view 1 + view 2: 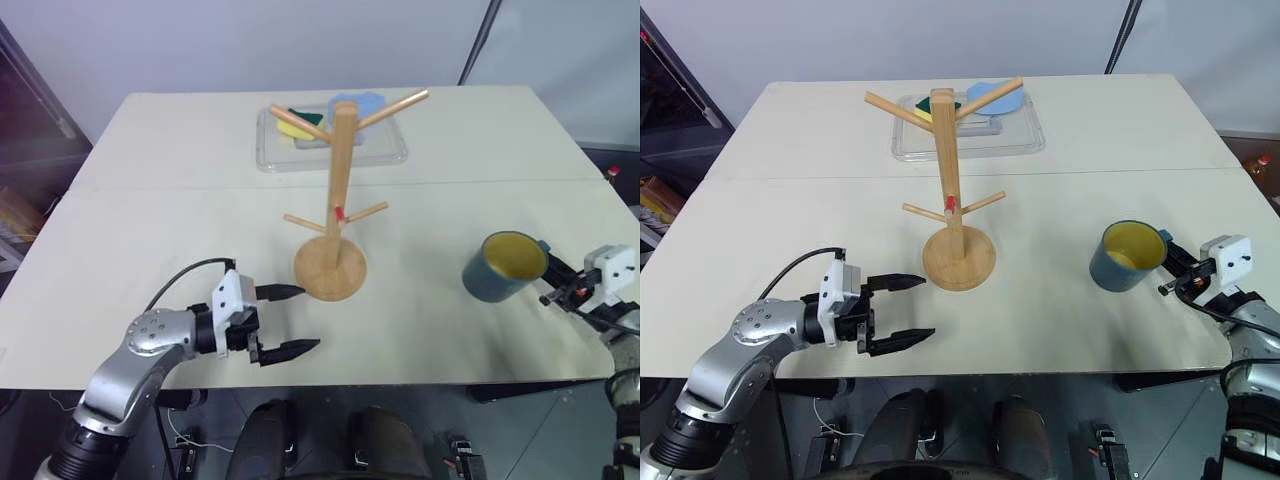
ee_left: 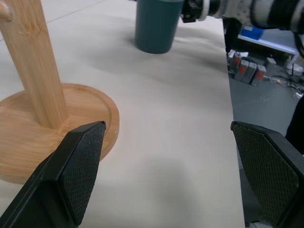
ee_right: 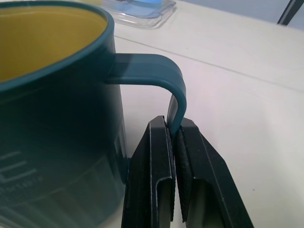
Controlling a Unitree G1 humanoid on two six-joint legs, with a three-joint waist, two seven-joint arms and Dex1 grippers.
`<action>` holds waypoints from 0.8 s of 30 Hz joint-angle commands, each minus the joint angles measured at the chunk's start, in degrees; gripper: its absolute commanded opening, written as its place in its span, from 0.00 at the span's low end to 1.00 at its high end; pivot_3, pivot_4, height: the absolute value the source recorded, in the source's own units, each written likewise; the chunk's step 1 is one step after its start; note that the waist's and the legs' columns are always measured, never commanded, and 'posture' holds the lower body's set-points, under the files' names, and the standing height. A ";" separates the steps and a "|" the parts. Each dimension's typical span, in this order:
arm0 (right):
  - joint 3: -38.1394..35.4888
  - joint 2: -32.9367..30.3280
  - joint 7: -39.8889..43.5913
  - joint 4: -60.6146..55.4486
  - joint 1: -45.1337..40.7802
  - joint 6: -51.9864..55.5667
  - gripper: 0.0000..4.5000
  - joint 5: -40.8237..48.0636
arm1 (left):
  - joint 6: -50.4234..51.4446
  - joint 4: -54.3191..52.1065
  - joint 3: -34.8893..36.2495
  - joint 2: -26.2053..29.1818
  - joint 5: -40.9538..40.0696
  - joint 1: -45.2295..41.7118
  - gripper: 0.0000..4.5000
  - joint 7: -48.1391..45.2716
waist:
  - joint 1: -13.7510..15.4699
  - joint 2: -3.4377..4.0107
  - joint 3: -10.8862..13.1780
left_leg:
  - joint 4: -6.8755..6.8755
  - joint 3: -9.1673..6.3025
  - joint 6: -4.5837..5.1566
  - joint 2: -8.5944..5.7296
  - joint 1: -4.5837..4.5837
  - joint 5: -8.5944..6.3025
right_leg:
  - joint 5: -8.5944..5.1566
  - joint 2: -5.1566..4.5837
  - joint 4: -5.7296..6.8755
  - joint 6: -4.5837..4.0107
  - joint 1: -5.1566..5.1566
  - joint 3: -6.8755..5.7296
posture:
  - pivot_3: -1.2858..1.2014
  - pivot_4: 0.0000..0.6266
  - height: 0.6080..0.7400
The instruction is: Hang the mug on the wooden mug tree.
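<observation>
You see the mug [image 1: 1127,256] standing upright on the pale counter [image 1: 1060,320], toward the right side and near the front edge. It is blue-grey outside and yellow inside, and its handle [image 3: 156,76] points away from the tree, to the right. Your right claw [image 3: 175,137] is clenched on this handle: in the right wrist view the two black fingers [image 3: 152,175] press the lower, downward-running part of the handle between them. The mug's bottom seems to rest on the counter, but you cannot tell this surely.

The wooden mug tree [image 1: 952,200] stands upright near the middle of the counter, well apart from the mug. Its round disc base [image 1: 959,262] is flat on the surface, and the post carries two long pegs near the top and two short pegs lower, with a small red mark [image 1: 950,204] on the post between the lower ones.

Your left claw [image 1: 898,312] hovers just beside the base, on its left and toward you. Its fingers [image 2: 78,166] are spread wide and hold nothing; it points to the right, about level with the counter.

Behind the tree, near the far edge, lies a clear tray [image 1: 1025,140] with yellow, green and blue things inside it.
</observation>
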 commanded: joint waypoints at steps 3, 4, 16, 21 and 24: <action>-0.51 -0.84 -4.62 -21.63 6.20 0.17 0.02 -2.17 | 0.19 -0.73 2.39 -0.25 -1.21 -0.92 1.00 1.40 | -0.02 0.01 0.01 | -0.01 0.00 0.00 0.01 -0.01 0.00 | 0.00 0.00 0.01 0.00 -0.02 0.01 | 0.52 0.24 1.00; -0.38 -0.97 -5.44 -25.21 7.09 1.22 0.02 -2.31 | 0.16 -0.37 2.70 -0.37 -1.30 -1.23 1.00 1.64 | -0.09 0.01 0.01 | -0.02 0.00 -0.01 0.01 -0.01 0.00 | 0.00 0.00 0.01 0.00 -0.03 0.00 | 0.52 0.24 1.00; 6.46 -8.72 -8.72 -60.00 5.05 23.39 0.02 0.98 | -3.00 6.71 6.56 -1.72 -0.15 -3.61 1.00 2.06 | 0.04 -0.08 0.06 | -0.04 -0.02 -0.01 0.02 -0.05 -0.01 | -0.01 -0.01 -0.01 0.00 -0.08 0.01 | 0.52 0.24 1.00; 12.63 -10.68 -10.48 -67.81 -1.82 33.39 0.02 3.88 | -4.44 8.51 7.54 -1.46 0.30 -3.87 1.00 2.14 | 0.05 -0.21 0.14 | -0.04 -0.03 -0.01 0.03 -0.06 -0.01 | -0.01 -0.03 -0.01 -0.02 -0.11 0.01 | 0.52 0.24 1.00; 16.38 -10.98 -11.62 -69.82 -6.12 37.71 0.02 3.56 | -4.71 8.51 7.94 -1.55 0.28 -3.65 1.00 2.23 | 0.05 -0.32 0.20 | -0.04 -0.04 -0.01 0.03 -0.10 -0.02 | -0.02 -0.06 -0.05 -0.03 -0.13 0.01 | 0.52 0.24 1.00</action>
